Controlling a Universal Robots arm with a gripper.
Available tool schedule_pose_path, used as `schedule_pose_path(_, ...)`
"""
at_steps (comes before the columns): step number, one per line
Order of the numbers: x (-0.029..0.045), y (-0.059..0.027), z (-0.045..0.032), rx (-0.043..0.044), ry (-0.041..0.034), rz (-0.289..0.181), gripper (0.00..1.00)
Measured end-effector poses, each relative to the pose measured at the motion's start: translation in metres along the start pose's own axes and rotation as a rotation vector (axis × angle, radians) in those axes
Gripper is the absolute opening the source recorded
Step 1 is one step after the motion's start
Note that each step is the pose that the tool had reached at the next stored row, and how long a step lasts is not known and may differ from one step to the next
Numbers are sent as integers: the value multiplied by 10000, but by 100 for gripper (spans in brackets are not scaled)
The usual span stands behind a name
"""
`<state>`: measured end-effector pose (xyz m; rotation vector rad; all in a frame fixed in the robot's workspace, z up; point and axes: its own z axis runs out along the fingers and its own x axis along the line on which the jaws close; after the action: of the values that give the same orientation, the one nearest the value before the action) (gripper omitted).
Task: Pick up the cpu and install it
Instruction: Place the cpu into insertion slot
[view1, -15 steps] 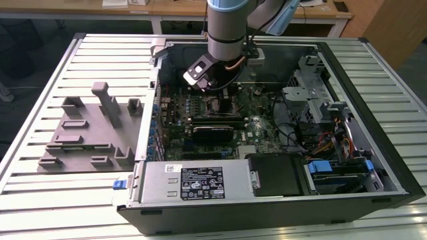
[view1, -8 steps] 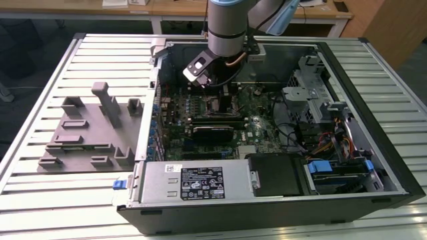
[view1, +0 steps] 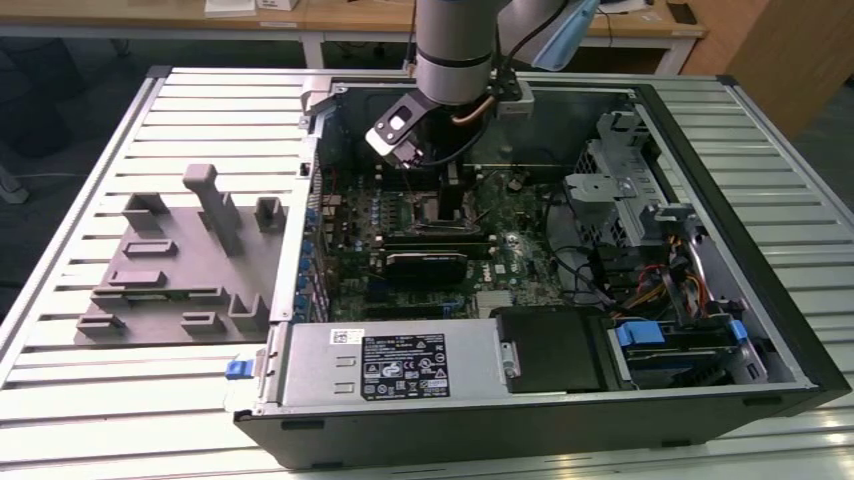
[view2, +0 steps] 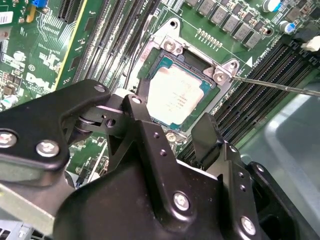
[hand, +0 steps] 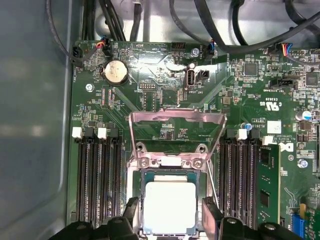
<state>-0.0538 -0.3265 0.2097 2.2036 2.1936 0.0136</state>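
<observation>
The cpu (hand: 169, 207), a flat square chip with a silvery top, lies level in its socket on the green motherboard (hand: 165, 95) in both wrist views; in the second wrist view the cpu (view2: 177, 94) shows just beyond the fingertips. My gripper (hand: 170, 217) hangs close over it, open, one black finger (hand: 132, 212) on each side of the chip and a small gap to its edges. The socket's metal load plate (hand: 177, 117) stands flipped up, and its thin lever (view2: 280, 86) sticks out sideways. In the exterior view the arm (view1: 454, 60) reaches down into the open computer case (view1: 747, 250).
Memory slots (hand: 97, 175) flank the socket, with one stick (hand: 265, 185) fitted. A black block (view1: 427, 265) sits near the socket. Cables (view1: 641, 280) and a drive cage (view1: 614, 170) crowd the exterior view's right. A grey fixture tray (view1: 174, 260) lies outside the case.
</observation>
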Motion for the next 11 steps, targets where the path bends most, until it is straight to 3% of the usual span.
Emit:
schedule_pose_path(3, 0, 0, -1, 0, 0, 0, 59)
schedule_pose_path(5, 0, 0, -2, 0, 0, 0, 47)
schedule_pose_path(9, 0, 0, -4, 0, 0, 0, 36)
schedule_pose_path(11, 0, 0, -5, 0, 0, 0, 24)
